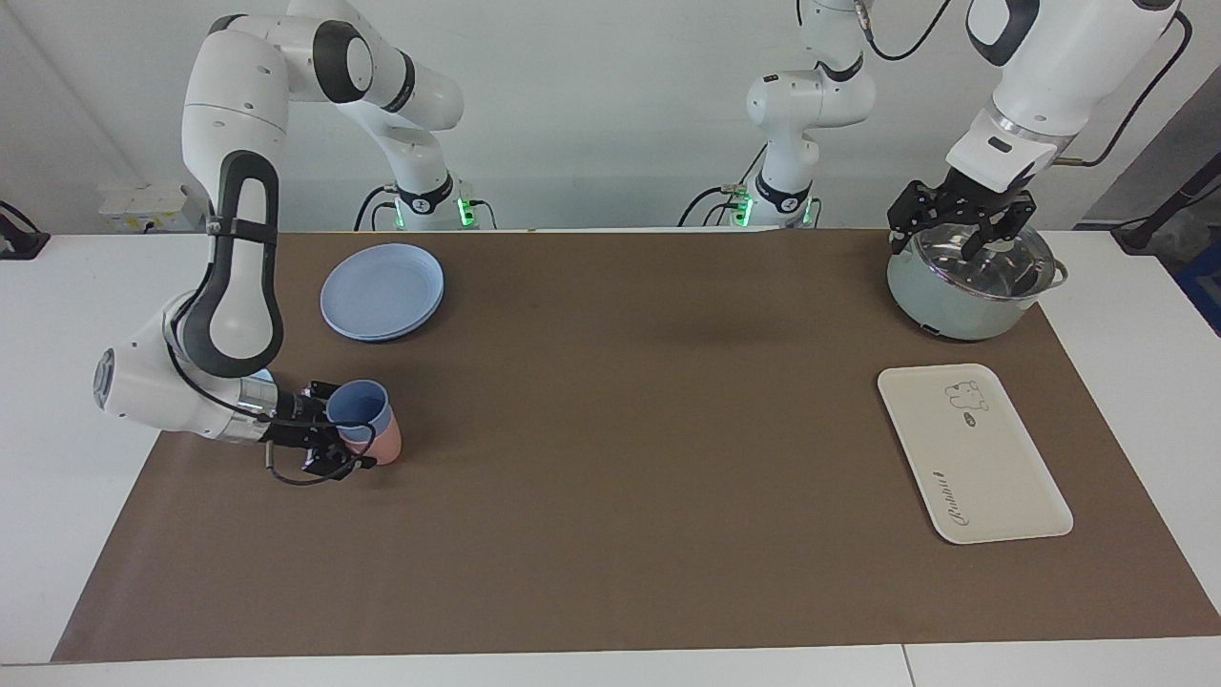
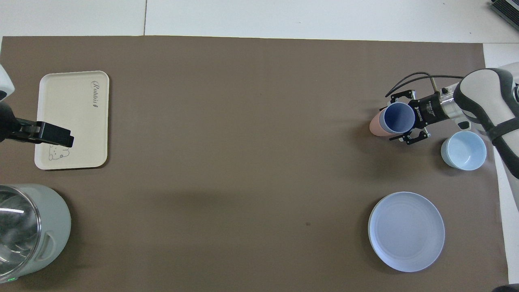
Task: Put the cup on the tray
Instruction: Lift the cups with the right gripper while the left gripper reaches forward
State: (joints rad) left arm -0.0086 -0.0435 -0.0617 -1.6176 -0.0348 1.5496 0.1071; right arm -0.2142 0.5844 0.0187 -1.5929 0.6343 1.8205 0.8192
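You have the right gripper [image 1: 329, 429] closing on the blue cup [image 1: 360, 405] beside the pink tumbler [image 1: 383, 441], lower left in the facing view; tray [image 1: 992, 487] lower right; left gripper [image 1: 959, 221], fingers spread, over the pot [image 1: 968, 281].

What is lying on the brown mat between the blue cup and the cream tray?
Nothing: in both views the mat between the cup, at the right gripper, and the tray is bare.
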